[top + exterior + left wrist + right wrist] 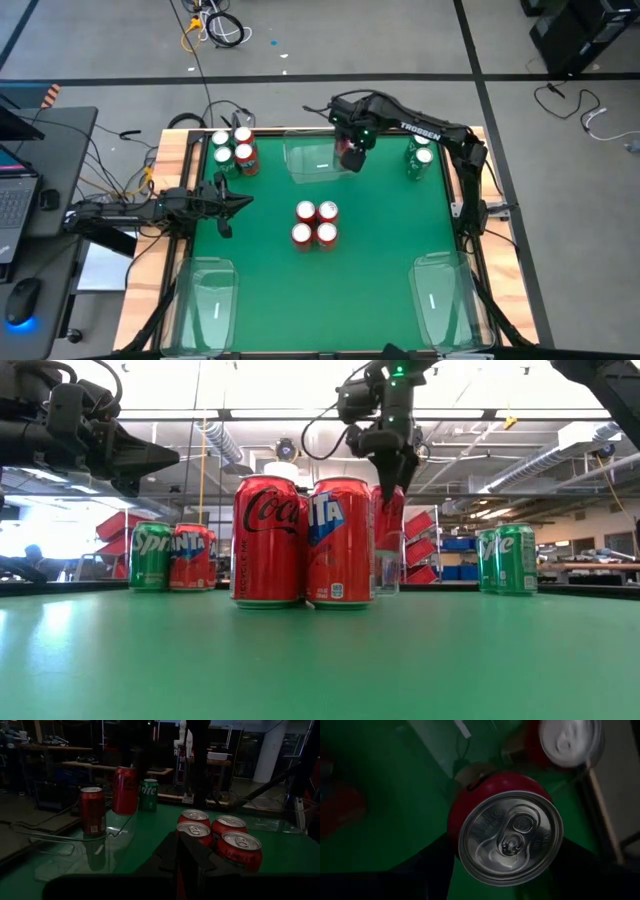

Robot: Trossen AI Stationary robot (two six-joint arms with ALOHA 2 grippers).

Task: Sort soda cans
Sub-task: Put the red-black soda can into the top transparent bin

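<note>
- High view: we look straight down on a green table (380,260). Our right gripper (350,152) hangs over a clear tray (305,160) at the far edge, grasping a red can (349,156) between its fingers, probably to set it down there. Four red cans (315,223) stand in a tight square at the table's middle. A mixed group of cans (234,150) stands at the far left corner, and two green cans (420,155) stand at the far right. Two more clear trays (212,295) sit at the near corners. Our left gripper (238,198) waits over the left side, clenched with nothing in it.
- Low view: the middle cluster (300,540) fills the centre. Behind it, the right gripper (390,480) holds the red can upright above the tray. The left arm (90,440) hovers high, clear of the work.
- Left wrist view: past our shut fingers (187,865) we see the middle cans (220,837) close by and the held can (125,790) lifted over the tray, beside a red can (93,810) standing in it.
- Right wrist view: the held can's silver top (510,837) fills the view, dark fingers (427,865) on either side of its body.
</note>
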